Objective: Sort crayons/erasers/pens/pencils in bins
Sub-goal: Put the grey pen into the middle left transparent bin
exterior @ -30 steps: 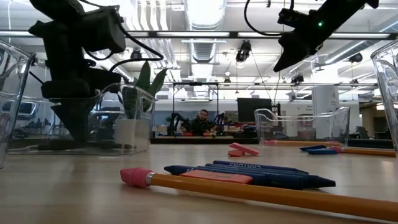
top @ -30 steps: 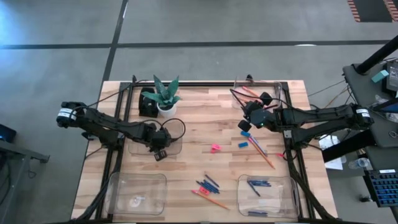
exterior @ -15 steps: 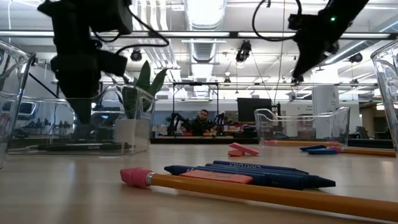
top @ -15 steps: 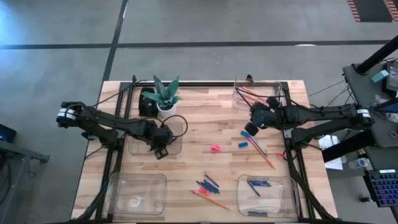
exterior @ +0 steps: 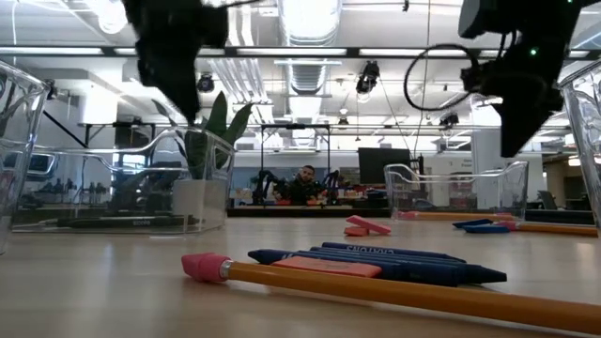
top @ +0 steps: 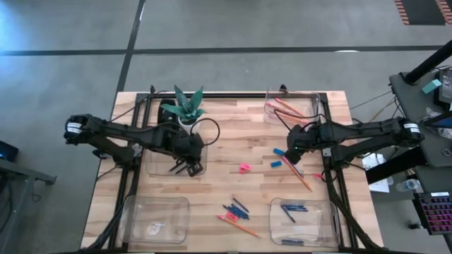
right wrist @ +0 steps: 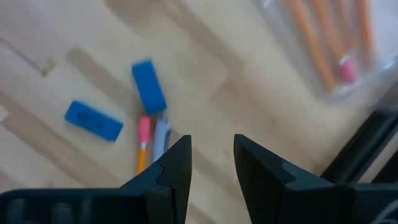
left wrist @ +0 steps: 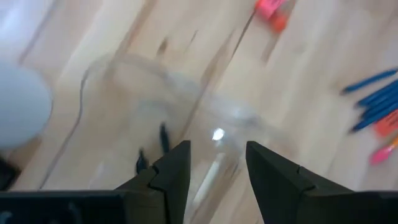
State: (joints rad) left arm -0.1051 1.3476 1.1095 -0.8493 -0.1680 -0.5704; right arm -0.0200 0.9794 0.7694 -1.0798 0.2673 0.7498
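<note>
My left gripper (top: pixel 186 167) (left wrist: pixel 217 167) is open and hangs above the near right corner of the far left bin (top: pixel 159 164) (left wrist: pixel 155 106). My right gripper (top: pixel 290 154) (right wrist: pixel 211 163) is open and points down over the table next to two blue erasers (top: pixel 275 164) (right wrist: pixel 149 87). A pencil (top: pixel 300 175) (right wrist: pixel 143 140) and a grey-blue pen lie flat just beyond its fingers. A pink eraser (top: pixel 244 168) (left wrist: pixel 270 7) lies mid-table. Several pencils lie in the far right bin (top: pixel 289 107) (right wrist: pixel 323 43).
A potted plant (top: pixel 186 109) stands at the far left. A near left bin (top: pixel 155 219) and a near right bin (top: pixel 304 214) with blue crayons sit at the near edge. Blue crayons and a pencil (top: pixel 236 212) (exterior: pixel 376 282) lie between them.
My left gripper has risen out of the far left bin and shifted a little toward the table's right. My right gripper has moved from beside the far right bin toward the near edge and down, tipping to point at the table by the blue erasers.
</note>
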